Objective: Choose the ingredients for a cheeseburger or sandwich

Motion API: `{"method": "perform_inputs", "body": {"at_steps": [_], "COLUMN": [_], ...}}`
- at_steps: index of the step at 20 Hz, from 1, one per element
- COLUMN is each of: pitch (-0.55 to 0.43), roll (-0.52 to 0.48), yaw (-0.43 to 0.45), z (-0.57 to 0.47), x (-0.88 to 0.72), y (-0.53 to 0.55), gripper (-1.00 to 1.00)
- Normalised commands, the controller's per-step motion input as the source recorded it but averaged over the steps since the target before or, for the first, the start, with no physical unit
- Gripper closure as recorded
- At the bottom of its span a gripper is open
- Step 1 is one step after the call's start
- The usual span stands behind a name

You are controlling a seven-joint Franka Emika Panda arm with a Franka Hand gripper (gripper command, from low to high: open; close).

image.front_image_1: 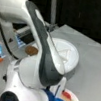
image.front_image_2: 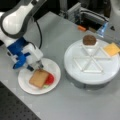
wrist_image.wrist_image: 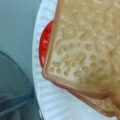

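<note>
Gripper (image.front_image_2: pixel 37 65) hangs low over the far-left rim of the white paper plate (image.front_image_2: pixel 27 87), which sits near the table's left edge in a front view. Fingers (image.front_image_2: pixel 40 65) are just beside the top corner of the sandwich (image.front_image_2: pixel 41 78); they stand wide apart and grip nothing. Nothing shows between them.

Sandwich lies on the plate: toast square (image.front_image_2: pixel 38 78) on top, red disc (image.front_image_2: pixel 50 79) poking out at its right side, a sliver of green leaf (image.front_image_2: pixel 45 86) at the lower edge. Wrist view shows the top toast (wrist_image.wrist_image: pixel 85 47) sitting askew over a second toast (wrist_image.wrist_image: pixel 100 103), red disc (wrist_image.wrist_image: pixel 45 47) under them, plate rim (wrist_image.wrist_image: pixel 40 30) alongside.

Patty (image.front_image_2: pixel 89 39) and cheese square (image.front_image_2: pixel 111 49) rest in separate wedges of the round white tray (image.front_image_2: pixel 75 72), towards the table's right side, well apart from the plate.

Risks, as I judge them: the stack is already offset, so a brush from the fingers could slide the top toast off or push the disc out. The paper plate is light and could shift or tip if its rim is caught.

Surface: plain grey table (image.front_image_2: pixel 67 105), smooth. Dark perforated mat (image.front_image_2: pixel 15 110) at the bottom-left corner. Metal framing and dark equipment behind the table's far edge.
</note>
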Motion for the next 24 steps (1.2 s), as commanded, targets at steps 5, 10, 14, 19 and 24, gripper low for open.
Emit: {"method": "perform_inputs", "body": {"at_steps": [5, 10, 14, 19, 24], "pitch": [-0.172, -0.082, 0.074, 0.105, 0.130], "roll": [0.009, -0.068, -0.320, -0.686, -0.889], "yaw": [-0.031, -0.044, -0.135, -0.215, -0.150], "z": [0.02, 0.10, 0.21, 0.38, 0.45], "x": [-0.16, -0.15, -0.11, 0.02, -0.01], "y": [0.07, 0.09, 0.17, 0.37, 0.62], "gripper": [-1.00, -1.00, -1.00, -1.00, -1.00]}}
